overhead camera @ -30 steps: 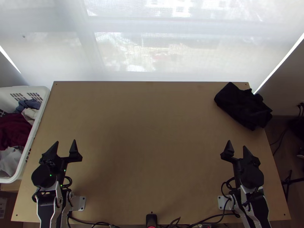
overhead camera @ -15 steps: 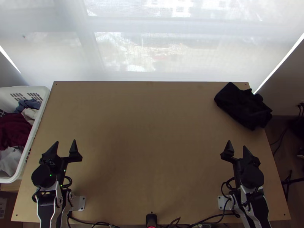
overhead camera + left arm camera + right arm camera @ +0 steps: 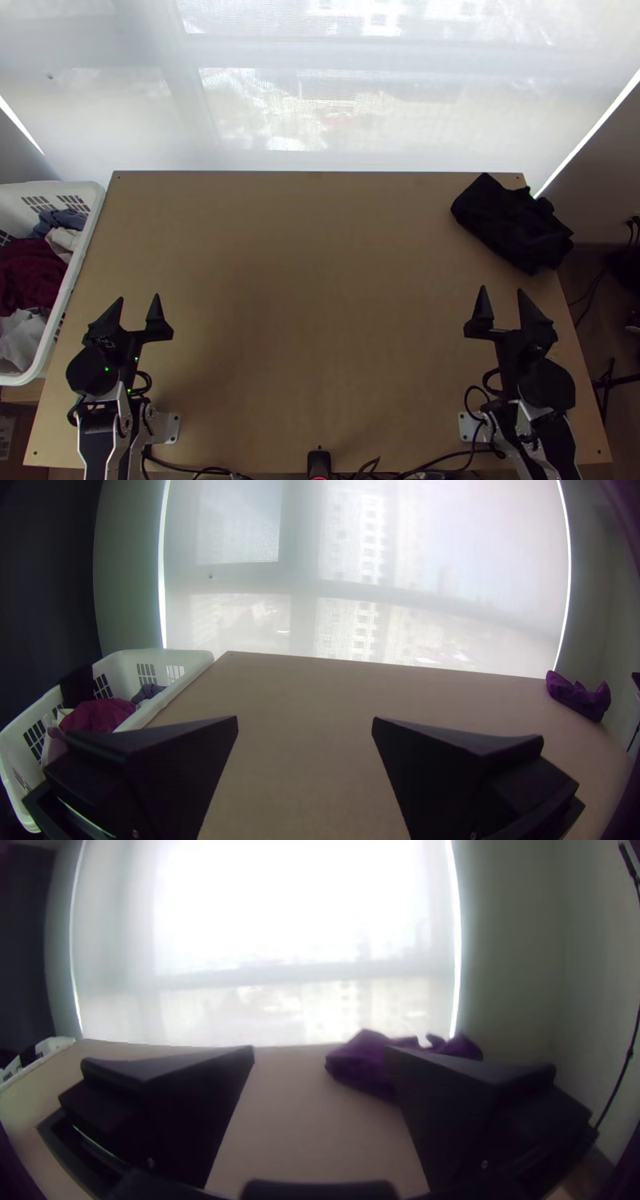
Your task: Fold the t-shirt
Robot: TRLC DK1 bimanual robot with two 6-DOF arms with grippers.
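While dark cloth [image 3: 512,224] overlaps table edge [image 3: 574,344] | right tool [image 3: 502,289] gapes, apart

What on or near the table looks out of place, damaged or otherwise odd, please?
The dark cloth lies bunched near the far right corner of the table and appears to overhang its right edge, so it looks carelessly placed.

The top view looks steeply down from high above the near edge of the wooden table [image 3: 320,320]. The left and right wrist views sit lower and closer, facing the window blind [image 3: 280,96] across the tabletop at a shallow angle. Both share the table's far edge and the dark cloth bundle [image 3: 360,1063], which appears nearer in the right wrist view.
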